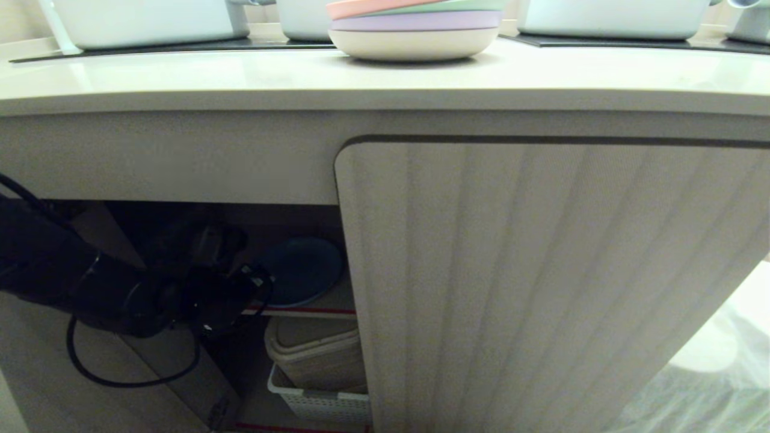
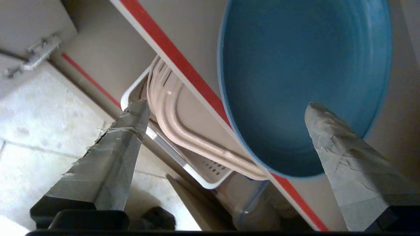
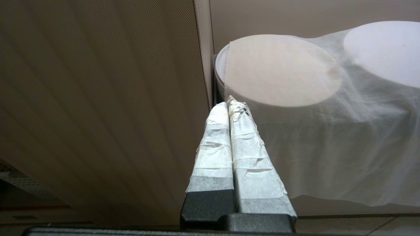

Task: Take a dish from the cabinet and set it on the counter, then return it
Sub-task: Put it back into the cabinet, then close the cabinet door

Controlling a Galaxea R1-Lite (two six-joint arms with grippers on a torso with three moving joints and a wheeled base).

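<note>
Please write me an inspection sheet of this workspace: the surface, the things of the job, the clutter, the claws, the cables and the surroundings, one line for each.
Surface: counter carries a stack of plates and white tubs at the back.
Job's things: blue dish lies on the cabinet shelf with its red edge; left door open, right door shut.
Clutter: beige trays in a white basket under the shelf.
Claws: left claw open in front of the dish, holding nothing; right claw shut, empty, beside the shut door.
Cables: black cable loops under the left arm.
Surroundings: round stools under a white cloth to the right.
</note>
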